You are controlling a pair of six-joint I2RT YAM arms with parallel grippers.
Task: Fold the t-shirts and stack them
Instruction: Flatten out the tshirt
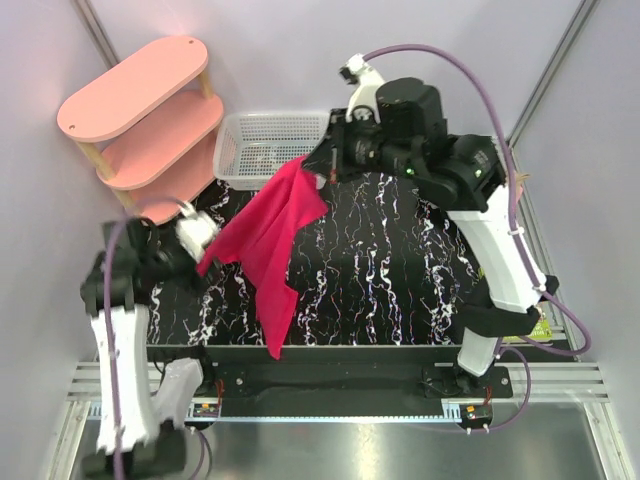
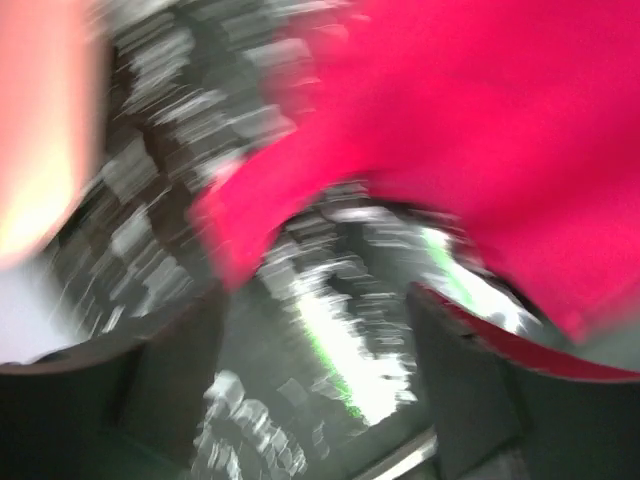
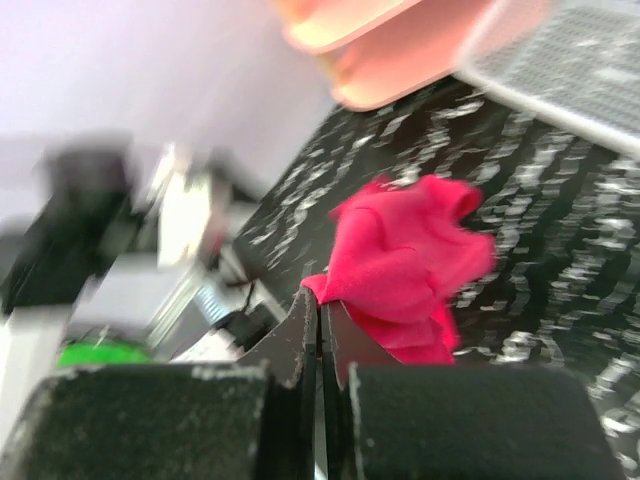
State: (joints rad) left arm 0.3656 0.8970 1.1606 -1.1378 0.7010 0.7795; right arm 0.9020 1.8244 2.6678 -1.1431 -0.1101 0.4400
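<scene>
So the crimson t-shirt [image 1: 268,240] is up in the air right now, not lying on the surface [image 1: 400,270]. The right tool [image 1: 318,165] has it pinched at the top, in the upper middle of the overhead frame, just in front of the white mesh basket [image 1: 260,140]. Its wrist view shows the fingers pressed together with a wad of red cloth caught at the tips. From there the shirt hangs in a slanted sheet, and its lowest tip shows against the near edge of the surface, lower middle of the frame.

The left tool [image 1: 200,238] sits at the shirt's left corner, mid-left of the frame. Its own camera is badly blurred, but the two fingers stand apart, with the marbled surface showing between them and red cloth over the finger at lower right. Looks to me like no real grip there yet.

Handling-wise it's light, floppy cloth with zero stiffness, so it'll sag and bunch wherever it isn't held. One pinch point gives you a rope, not a sheet. I'd grab the hem or shoulder corner on that left edge, then spread it flat before any folding.
</scene>
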